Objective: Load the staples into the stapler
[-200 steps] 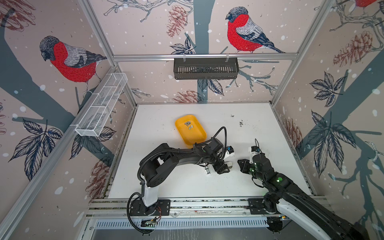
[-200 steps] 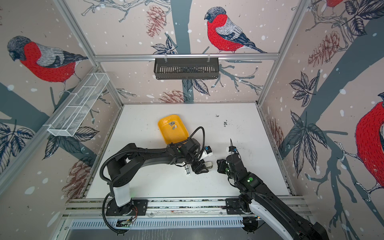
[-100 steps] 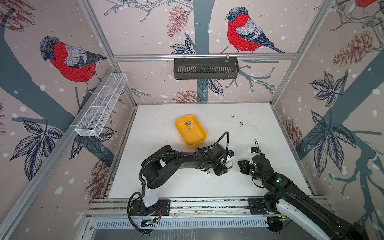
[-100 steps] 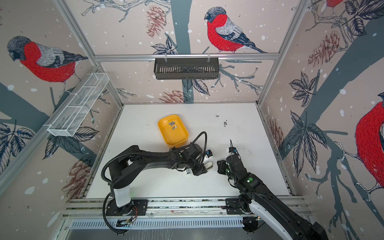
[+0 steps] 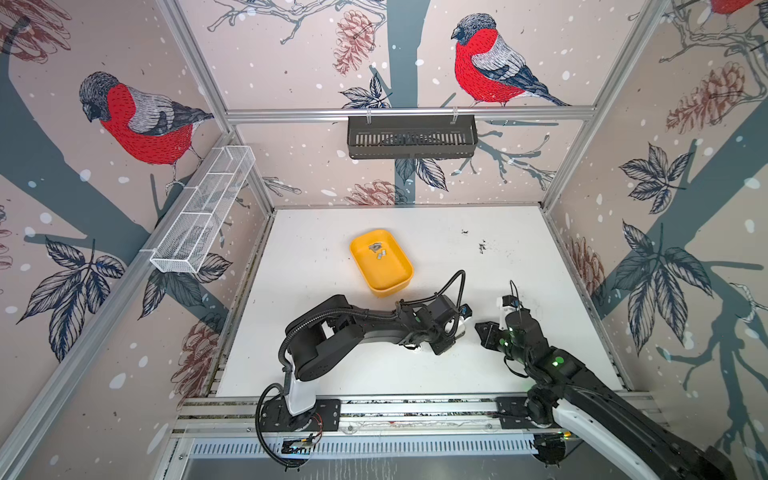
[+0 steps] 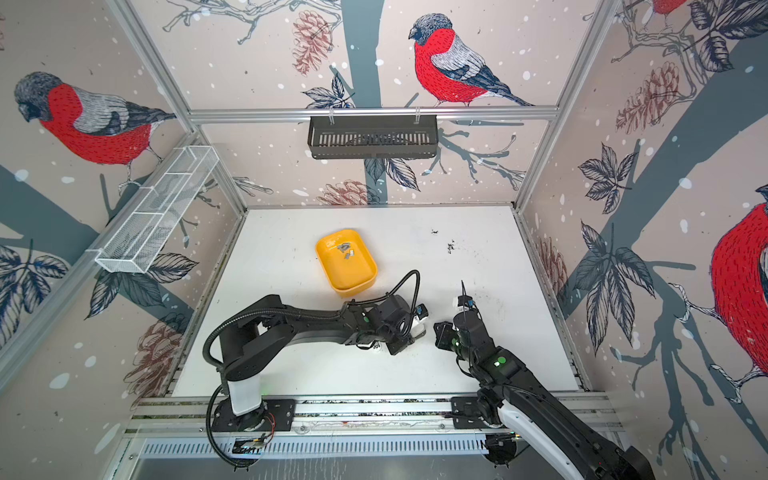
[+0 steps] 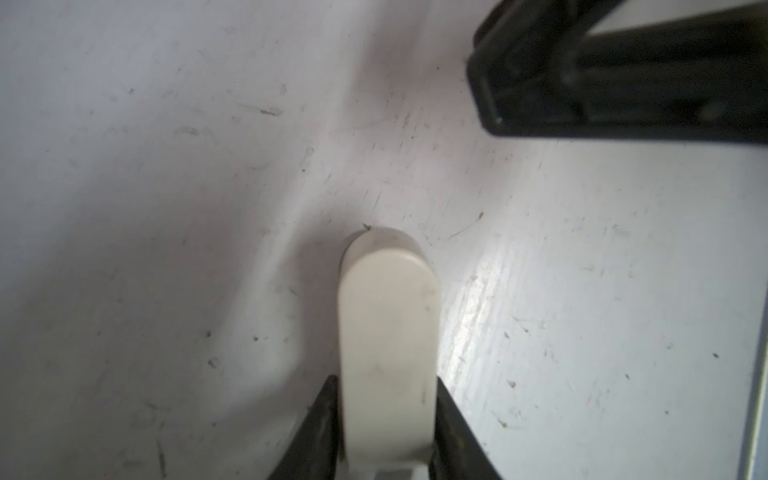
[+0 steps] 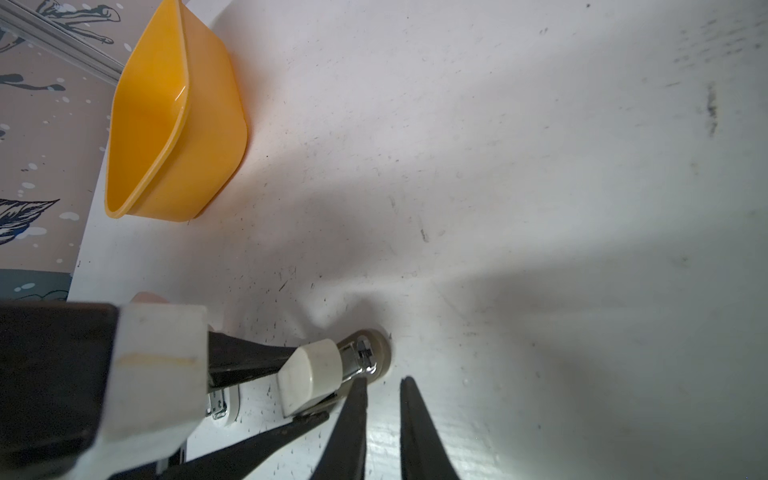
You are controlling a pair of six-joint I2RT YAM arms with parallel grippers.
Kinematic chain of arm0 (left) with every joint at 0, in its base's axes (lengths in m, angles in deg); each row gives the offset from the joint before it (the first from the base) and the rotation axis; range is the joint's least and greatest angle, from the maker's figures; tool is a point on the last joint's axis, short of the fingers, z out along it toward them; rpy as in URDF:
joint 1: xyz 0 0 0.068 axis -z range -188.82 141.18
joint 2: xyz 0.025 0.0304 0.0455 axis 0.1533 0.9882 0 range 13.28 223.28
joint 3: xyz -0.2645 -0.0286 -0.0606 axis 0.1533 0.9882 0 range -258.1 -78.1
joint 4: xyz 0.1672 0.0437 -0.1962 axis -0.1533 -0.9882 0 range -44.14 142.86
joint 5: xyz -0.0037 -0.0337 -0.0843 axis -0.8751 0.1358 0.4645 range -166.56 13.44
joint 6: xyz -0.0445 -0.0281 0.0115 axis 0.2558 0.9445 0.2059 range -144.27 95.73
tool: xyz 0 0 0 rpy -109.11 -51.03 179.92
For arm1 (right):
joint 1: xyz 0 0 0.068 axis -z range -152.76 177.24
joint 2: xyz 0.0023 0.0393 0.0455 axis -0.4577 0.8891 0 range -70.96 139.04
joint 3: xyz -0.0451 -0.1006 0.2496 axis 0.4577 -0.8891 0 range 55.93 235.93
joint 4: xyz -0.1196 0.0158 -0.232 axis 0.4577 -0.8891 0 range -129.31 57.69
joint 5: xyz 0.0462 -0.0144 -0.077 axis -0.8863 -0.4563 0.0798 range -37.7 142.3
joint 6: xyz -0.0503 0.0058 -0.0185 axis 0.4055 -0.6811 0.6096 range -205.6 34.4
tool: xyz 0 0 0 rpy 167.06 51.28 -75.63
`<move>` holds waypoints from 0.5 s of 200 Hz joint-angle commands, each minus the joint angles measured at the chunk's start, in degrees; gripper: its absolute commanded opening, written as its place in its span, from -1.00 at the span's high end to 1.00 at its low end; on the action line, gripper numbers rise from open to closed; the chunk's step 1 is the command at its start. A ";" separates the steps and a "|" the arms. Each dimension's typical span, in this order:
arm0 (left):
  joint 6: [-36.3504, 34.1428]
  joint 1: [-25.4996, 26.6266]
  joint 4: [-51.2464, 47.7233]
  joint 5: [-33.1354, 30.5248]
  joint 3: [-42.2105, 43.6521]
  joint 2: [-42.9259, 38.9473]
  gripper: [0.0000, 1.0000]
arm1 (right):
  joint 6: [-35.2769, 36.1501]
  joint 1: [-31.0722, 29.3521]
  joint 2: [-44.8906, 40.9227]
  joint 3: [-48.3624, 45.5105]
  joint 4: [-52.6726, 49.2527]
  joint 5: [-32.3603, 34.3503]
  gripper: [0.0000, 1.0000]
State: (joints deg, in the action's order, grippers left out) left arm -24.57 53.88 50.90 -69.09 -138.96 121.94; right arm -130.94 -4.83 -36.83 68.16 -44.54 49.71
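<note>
A cream mini stapler (image 7: 388,311) lies on the white table (image 7: 166,208), and my left gripper (image 7: 386,380) is shut on it, one black finger against each side. The right wrist view shows the stapler (image 8: 309,376) with its cream top, chrome inner part and rounded base end. My right gripper (image 8: 384,380) hovers just beside that end, jaws slightly open with only table between them. In a top view it (image 5: 484,332) faces the left gripper near the table's front. The staples (image 5: 378,251) are small grey strips lying in the yellow tray (image 5: 399,282), farther back.
The yellow tray (image 8: 174,124) stands behind and left of both grippers. A black basket (image 5: 411,137) hangs on the back wall and a white wire rack (image 5: 203,216) on the left wall. The metal rail (image 5: 415,405) runs along the front edge.
My left gripper's jaws have narrowed onto the stapler's sides and the left arm has sunk lower over the table. The right arm has stayed put.
</note>
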 commanded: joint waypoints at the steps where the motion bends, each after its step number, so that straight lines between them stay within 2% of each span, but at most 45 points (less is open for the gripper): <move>1: 0.76 0.19 -1.75 -2.10 0.72 -1.02 0.42 | -1.89 1.18 -0.48 -0.25 3.54 -4.00 0.59; 35: 2.44 0.07 -1.52 -1.11 1.26 -3.42 0.47 | -3.92 5.12 -2.29 -1.38 7.70 -11.26 0.49; 66: 3.46 -0.37 -0.42 1.23 2.45 -6.40 0.48 | -5.80 8.03 -2.28 -2.30 12.40 -18.50 0.24; 100: 3.46 -0.81 -0.61 2.19 2.41 -7.82 0.49 | -6.84 8.68 -1.12 -2.38 16.05 -22.72 -0.25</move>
State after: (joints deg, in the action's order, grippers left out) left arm -21.33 53.31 49.33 -68.55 -136.55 115.12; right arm -136.58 3.60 -38.62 65.88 -34.00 32.22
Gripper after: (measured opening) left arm 0.305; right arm 0.562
